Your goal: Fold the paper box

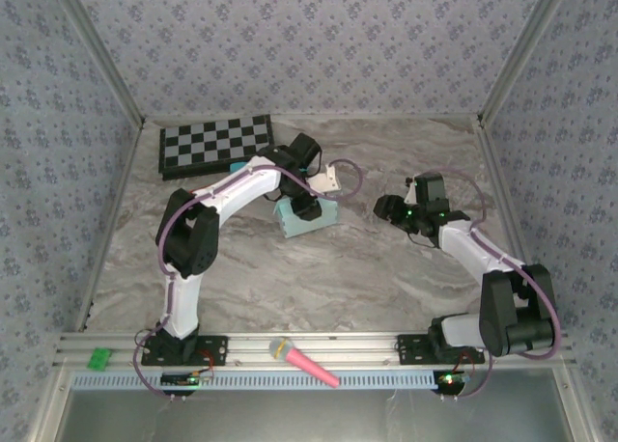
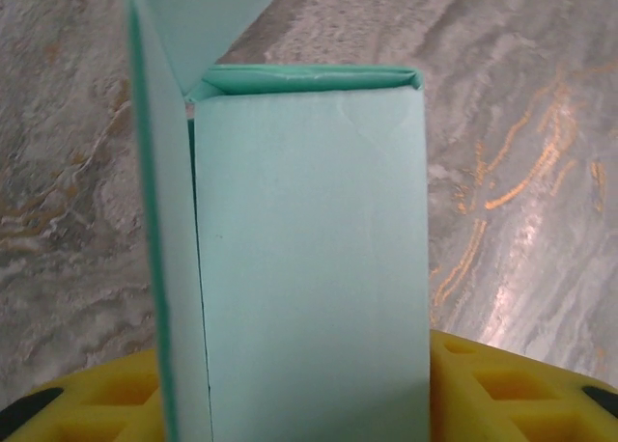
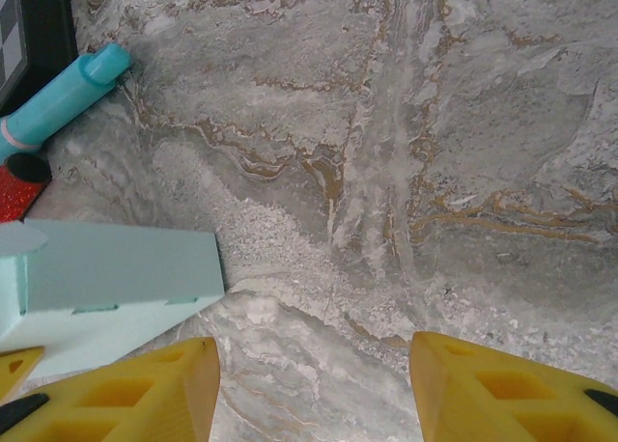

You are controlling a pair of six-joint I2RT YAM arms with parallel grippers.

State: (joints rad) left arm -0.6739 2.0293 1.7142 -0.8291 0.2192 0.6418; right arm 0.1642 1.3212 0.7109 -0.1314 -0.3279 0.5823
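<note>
Top external view has the paper box (image 1: 307,222) sitting on the counter (image 1: 367,288), a bit left of the middle and just in front of the checkerboard (image 1: 214,143). The left hand (image 1: 307,207) is right down on top of it. Best guess why: thin card like this slides and springs open, so something has to pin it while the last panels get tucked, and the left arm has that job.

From the left wrist, the box (image 2: 309,249) runs straight out between the yellow fingers (image 2: 87,403) and fills the gap from one to the other. Whether the left hand (image 2: 294,408) is actually pinching it or just bracketing it, can't tell, since the contact faces are hidden behind the cardboard.

The right hand (image 1: 389,208) sits off to the box's right, clearly apart from it and low over the counter. In its own wrist view the right hand (image 3: 314,394) is spread wide with only bare marble between the fingers, so it's released and holding nothing. It's angled so one end of the box (image 3: 106,268) shows at its left, which looks like a spot to come in from and press a side shut.

As for the box itself, it's pale aqua and thin, already a rectangular block rather than a flat sheet. The creases are crisp, with a faint curved dent near the far corner of the top face. One flap (image 2: 203,17) on the left stands up, not yet folded down. The right wrist shows little tab slots along one edge, and a teal marker pen (image 3: 68,95) lying beyond the box.
</note>
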